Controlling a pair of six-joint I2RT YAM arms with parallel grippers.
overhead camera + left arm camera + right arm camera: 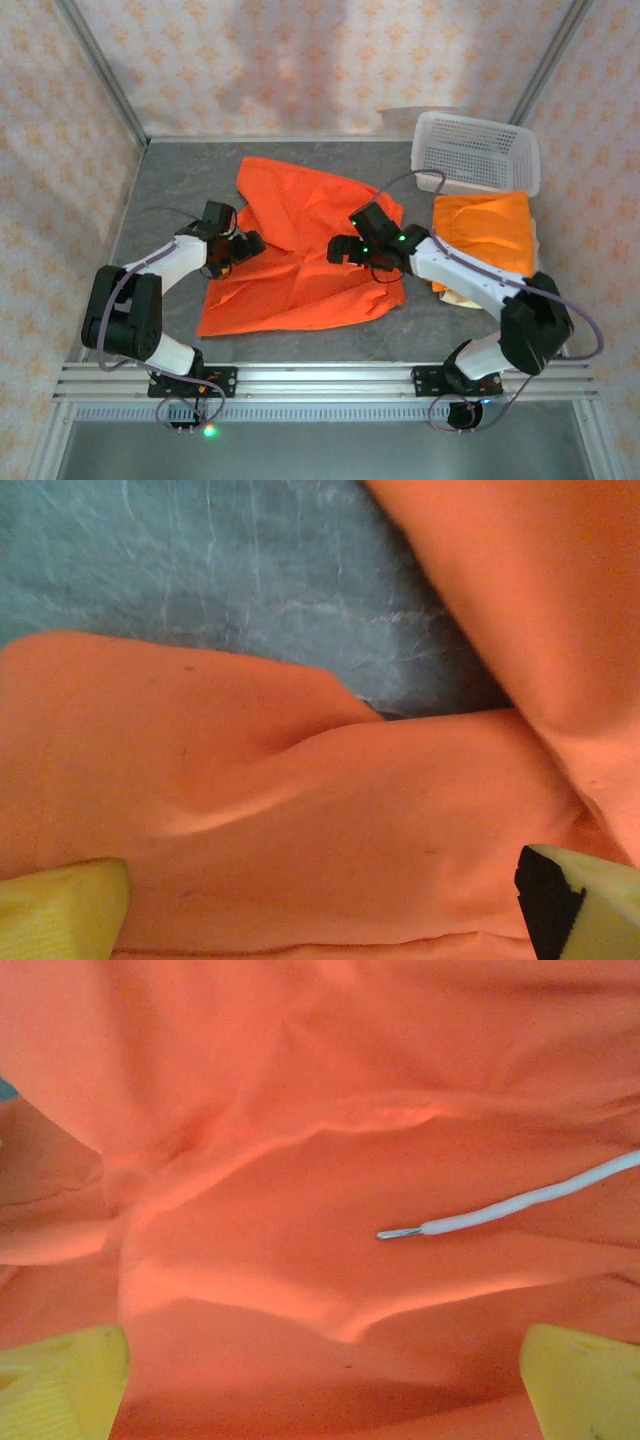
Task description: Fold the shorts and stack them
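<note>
**A:** Which step is in hand now, do you think?

**B:** I judge that the fold of the next pair has not begun. The spread orange shorts [300, 265] lie open and wrinkled in the middle of the desk [170, 190], with no clean fold in them.

**A:** And the hands, starting with the side nearest to us?

**B:** The left hand [238, 250] hangs over the 9 o'clock edge of the cloth, fingers wide apart, nothing between them. The right hand [348, 250] is over the 3 o'clock side, also released and empty. Its wrist camera sees a white drawstring [510, 1205] lying on the cloth at about 2 o'clock.

**A:** Do they touch the cloth?

**B:** I cannot tell for the left hand, which is very close above it. The right hand is well above it.

**A:** What does the next move need?

**B:** Probably each hand must go down and pinch an edge, then both carry one half over the other together. The cloth is soft, so an uneven pull would wrinkle it more.

**A:** And farther away?

**B:** The folded stack [485, 230] lies at 3 o'clock on the desk, orange on top and a pale pair [455, 296] under it. Behind it, at 1 o'clock, stands the white basket [475, 150]
</note>
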